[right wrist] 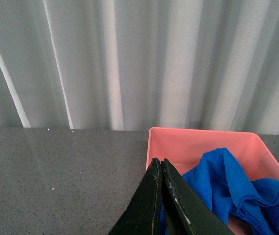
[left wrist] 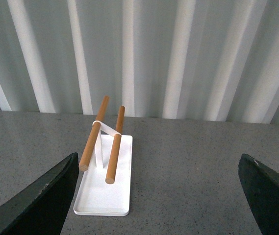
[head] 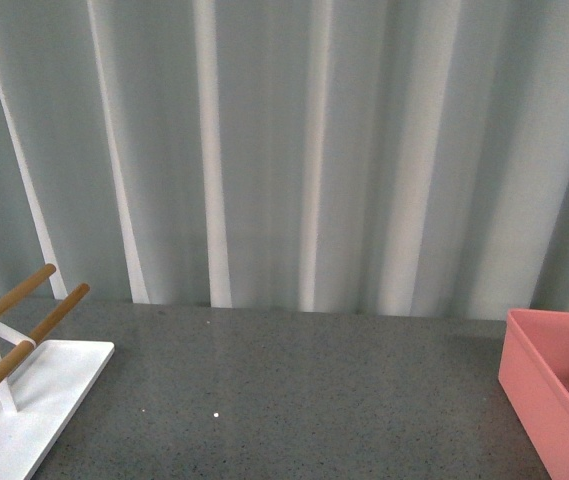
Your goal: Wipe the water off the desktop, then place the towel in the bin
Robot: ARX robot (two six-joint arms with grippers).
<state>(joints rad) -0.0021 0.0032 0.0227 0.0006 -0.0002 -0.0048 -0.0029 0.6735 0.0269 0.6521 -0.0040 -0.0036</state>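
The right gripper [right wrist: 160, 169] has its fingers pressed together with nothing between them, its tips near the left wall of the bin [right wrist: 178, 139]. The towel [right wrist: 227, 188] lies crumpled inside the bin, against its far-right side. The left gripper [left wrist: 156, 183] is spread wide, holding nothing, above the desktop [left wrist: 188, 166] and facing the white rack [left wrist: 105, 188]. Between rack and bin the desktop [head: 294, 390] is a broad bare stretch; the bin [head: 539, 400] stands well apart from the rack [head: 34, 390].
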